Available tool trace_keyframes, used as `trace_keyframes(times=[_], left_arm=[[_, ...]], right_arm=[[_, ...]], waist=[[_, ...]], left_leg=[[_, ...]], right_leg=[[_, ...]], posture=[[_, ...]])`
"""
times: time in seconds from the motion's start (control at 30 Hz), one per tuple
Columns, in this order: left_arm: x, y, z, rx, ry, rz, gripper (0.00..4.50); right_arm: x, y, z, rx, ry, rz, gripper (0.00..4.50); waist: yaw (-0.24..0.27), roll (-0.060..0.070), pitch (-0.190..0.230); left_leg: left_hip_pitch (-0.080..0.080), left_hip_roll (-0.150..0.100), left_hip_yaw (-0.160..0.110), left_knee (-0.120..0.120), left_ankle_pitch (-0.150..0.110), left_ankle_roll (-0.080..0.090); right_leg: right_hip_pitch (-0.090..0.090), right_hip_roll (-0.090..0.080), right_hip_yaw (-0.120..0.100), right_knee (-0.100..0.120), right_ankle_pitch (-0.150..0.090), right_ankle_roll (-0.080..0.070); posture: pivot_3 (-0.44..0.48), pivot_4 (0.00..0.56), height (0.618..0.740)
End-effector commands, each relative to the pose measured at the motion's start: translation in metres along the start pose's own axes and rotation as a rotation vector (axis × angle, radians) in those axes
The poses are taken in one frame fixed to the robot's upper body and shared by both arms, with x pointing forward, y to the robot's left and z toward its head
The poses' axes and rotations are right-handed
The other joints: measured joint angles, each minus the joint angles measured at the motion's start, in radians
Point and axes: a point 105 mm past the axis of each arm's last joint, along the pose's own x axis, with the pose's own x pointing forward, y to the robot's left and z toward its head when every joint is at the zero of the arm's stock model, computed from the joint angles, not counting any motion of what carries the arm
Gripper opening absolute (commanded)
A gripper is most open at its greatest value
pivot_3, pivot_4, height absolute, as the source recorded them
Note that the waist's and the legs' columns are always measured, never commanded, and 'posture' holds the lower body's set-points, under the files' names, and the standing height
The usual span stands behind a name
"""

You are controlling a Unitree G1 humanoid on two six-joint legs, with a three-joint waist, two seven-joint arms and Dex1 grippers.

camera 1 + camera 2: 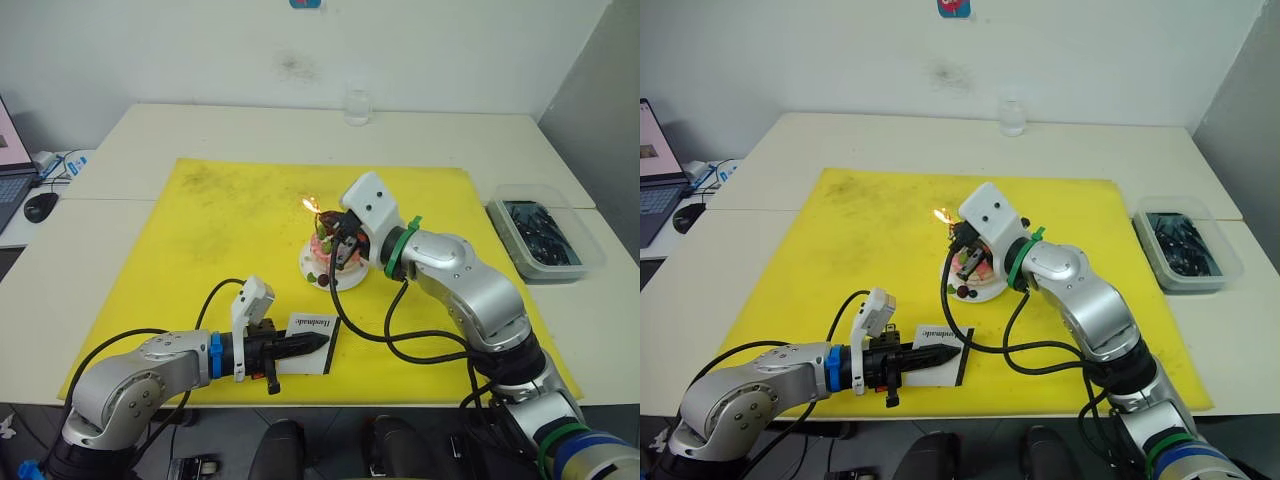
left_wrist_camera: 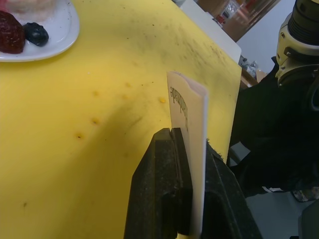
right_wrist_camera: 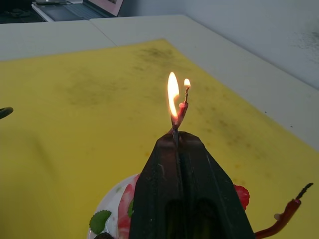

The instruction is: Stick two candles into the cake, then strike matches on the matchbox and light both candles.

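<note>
The small pink cake stands on its white plate in the middle of the yellow mat. My right gripper hovers just over the cake, shut on a burning match. Its flame touches the tip of one candle, whose wick carries a small flame. A second candle leans out of the cake's other side, unlit. Nearer the front edge, my left gripper is shut on the white matchbox, holding it on its edge on the mat.
A clear plastic tub of dark items sits off the mat at the right. A glass stands at the table's back. A laptop and a mouse are at the far left. Loose berries lie on the plate.
</note>
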Motion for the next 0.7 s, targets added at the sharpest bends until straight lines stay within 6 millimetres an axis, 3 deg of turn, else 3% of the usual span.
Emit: trace_keyframes(times=[0.03, 0.43, 0.7], left_arm=[[0.002, -0.006, 0.004, 0.030, -0.014, -0.025, 0.00], [0.003, -0.007, 0.005, 0.030, -0.012, -0.028, 0.00], [0.004, -0.006, 0.007, 0.030, -0.017, -0.032, 0.00]], right_arm=[[-0.004, -0.006, 0.009, 0.002, -0.038, -0.029, 0.06], [-0.011, 0.000, 0.013, 0.018, -0.054, -0.007, 0.06], [-0.040, 0.004, 0.013, 0.026, -0.046, 0.056, 0.06]], waist=[[0.000, 0.000, 0.000], [0.000, 0.000, 0.000], [0.001, 0.000, 0.000]], left_leg=[[0.000, 0.000, 0.000, 0.000, 0.000, 0.000], [0.000, 0.000, 0.000, 0.000, 0.000, 0.000], [0.000, 0.000, 0.000, 0.000, 0.000, 0.000]], right_leg=[[0.000, 0.000, 0.000, 0.000, 0.000, 0.000], [0.000, 0.000, 0.000, 0.000, 0.000, 0.000], [0.000, 0.000, 0.000, 0.000, 0.000, 0.000]], posture=[[0.000, 0.150, 0.740], [0.000, 0.150, 0.740], [0.000, 0.150, 0.740]])
